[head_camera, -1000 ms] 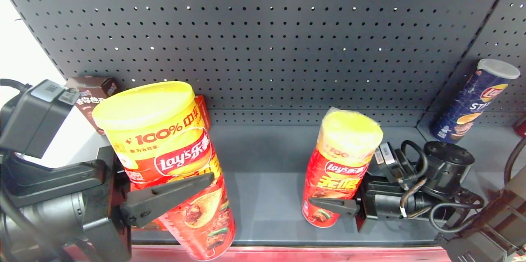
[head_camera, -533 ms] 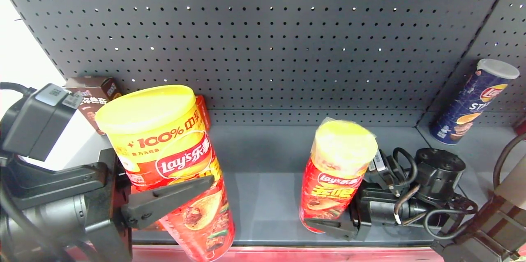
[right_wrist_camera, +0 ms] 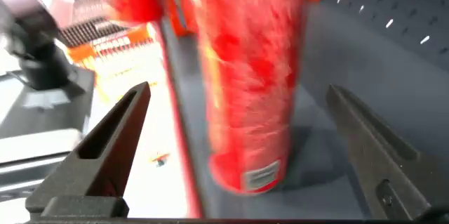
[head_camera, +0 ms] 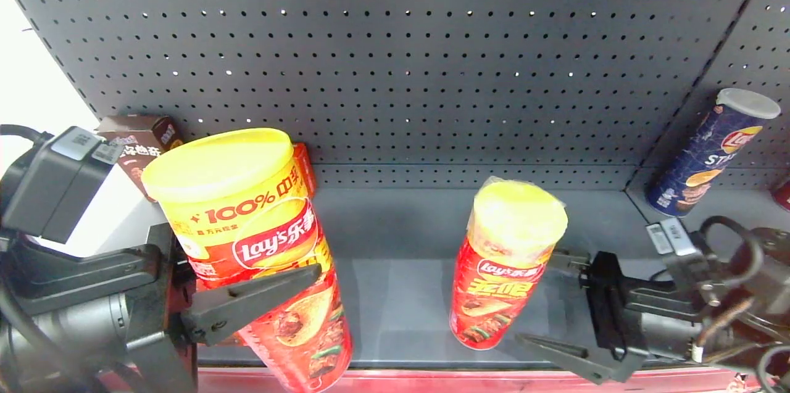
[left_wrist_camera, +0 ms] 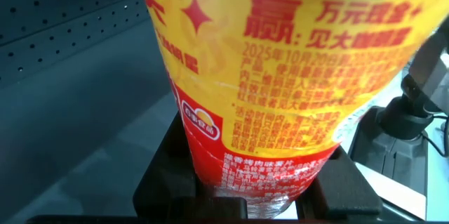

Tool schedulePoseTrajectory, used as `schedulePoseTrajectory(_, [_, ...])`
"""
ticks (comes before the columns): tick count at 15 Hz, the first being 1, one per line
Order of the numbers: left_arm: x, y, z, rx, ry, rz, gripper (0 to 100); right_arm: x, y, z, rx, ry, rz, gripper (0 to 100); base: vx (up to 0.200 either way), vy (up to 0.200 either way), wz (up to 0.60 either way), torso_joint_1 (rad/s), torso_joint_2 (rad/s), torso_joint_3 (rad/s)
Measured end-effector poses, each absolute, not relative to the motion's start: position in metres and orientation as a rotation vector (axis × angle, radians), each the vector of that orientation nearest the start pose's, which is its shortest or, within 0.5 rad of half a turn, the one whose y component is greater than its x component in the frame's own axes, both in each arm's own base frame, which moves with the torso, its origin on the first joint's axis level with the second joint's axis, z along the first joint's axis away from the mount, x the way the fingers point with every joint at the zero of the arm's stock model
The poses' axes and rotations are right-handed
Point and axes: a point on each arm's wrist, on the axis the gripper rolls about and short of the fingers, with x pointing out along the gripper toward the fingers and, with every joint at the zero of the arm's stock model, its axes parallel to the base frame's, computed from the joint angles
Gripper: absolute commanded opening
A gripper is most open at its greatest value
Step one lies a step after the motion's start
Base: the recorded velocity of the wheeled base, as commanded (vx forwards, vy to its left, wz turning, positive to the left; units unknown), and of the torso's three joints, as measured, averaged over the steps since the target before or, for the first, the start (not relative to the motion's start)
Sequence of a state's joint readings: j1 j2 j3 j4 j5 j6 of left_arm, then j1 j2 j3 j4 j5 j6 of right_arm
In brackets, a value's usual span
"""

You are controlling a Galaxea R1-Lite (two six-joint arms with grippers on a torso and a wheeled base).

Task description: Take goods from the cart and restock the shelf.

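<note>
Your left hand (head_camera: 265, 269) grips the large chip can (head_camera: 247, 208); your right hand (head_camera: 537, 297) is wide open beside the small can (head_camera: 503, 269) on the shelf (head_camera: 401, 269).

My left gripper (head_camera: 278, 257) clamps the chip can (head_camera: 247, 208), arm low on my left — my right gripper (head_camera: 537, 297) gapes wide, empty, fingers (head_camera: 552, 353) pointing left.

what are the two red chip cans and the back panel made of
Big can: probably cardboard tube under glossy printed film, matte yellow plastic lid. Small can: likely the same, with clear wrap crinkling over its lid. Back panel: looks like painted sheet metal, matte dark grey, punched with regular holes.
</note>
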State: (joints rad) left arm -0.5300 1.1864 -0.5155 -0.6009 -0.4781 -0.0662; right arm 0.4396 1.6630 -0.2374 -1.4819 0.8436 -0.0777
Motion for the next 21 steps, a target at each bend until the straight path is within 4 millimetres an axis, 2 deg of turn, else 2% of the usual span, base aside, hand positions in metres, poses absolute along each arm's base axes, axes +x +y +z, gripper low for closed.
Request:
schedulePoseTrajectory(4, [0.14,-0.095,0.223,-0.057,0.097,-1.008,0,0.143,0.077,0.158,-0.078,-0.136,1.219,100,0.0,0.0,0.0,0.0,0.0,0.0])
schedulePoseTrajectory(7, [0.14,-0.094,0.225,-0.054,0.087,-1.006,0,0.106,0.052,0.165,-0.063,-0.068,1.144,100,0.0,0.0,0.0,0.0,0.0,0.0])
schedulePoseTrajectory(9, [0.139,-0.093,0.226,-0.054,0.079,-1.008,0,0.073,0.036,0.167,-0.051,-0.02,1.088,100,0.0,0.0,0.0,0.0,0.0,0.0])
schedulePoseTrajectory(13, [0.137,-0.093,0.227,-0.054,0.074,-1.015,0,-0.003,0.016,0.155,-0.002,0.023,0.917,100,0.0,0.0,0.0,0.0,0.0,0.0])
schedulePoseTrajectory(15, [0.137,-0.093,0.227,-0.052,0.071,-1.015,0,-0.027,0.014,0.141,0.015,0.015,0.779,100,0.0,0.0,0.0,0.0,0.0,0.0])
schedulePoseTrajectory(16, [0.136,-0.092,0.227,-0.052,0.069,-1.014,0,-0.031,0.013,0.133,0.007,-0.014,0.722,100,0.0,0.0,0.0,0.0,0.0,0.0])
schedulePoseTrajectory(21, [0.134,-0.091,0.223,-0.052,0.081,-1.011,0,-0.029,0.003,0.095,0.021,-0.017,0.131,100,0.0,0.0,0.0,0.0,0.0,0.0])
